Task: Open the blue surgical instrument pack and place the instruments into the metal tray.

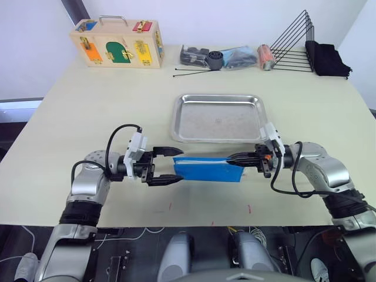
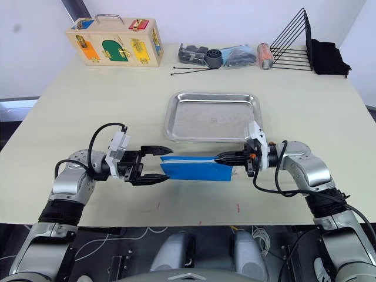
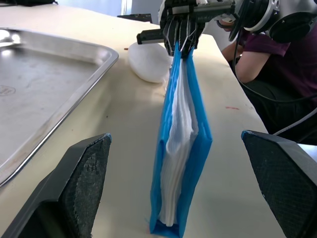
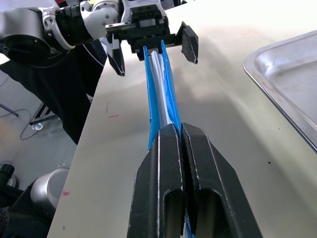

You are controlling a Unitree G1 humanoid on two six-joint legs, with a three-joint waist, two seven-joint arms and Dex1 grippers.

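Black fingers of the left gripper (image 1: 165, 164) stand spread wide around the near end of the blue surgical instrument pack (image 1: 210, 170), not touching it. It stands on edge, long axis running left to right along the table's (image 1: 88, 117) front edge, just before the metal tray (image 1: 218, 118). Clamped on its far end, the right gripper (image 1: 242, 158) holds it.
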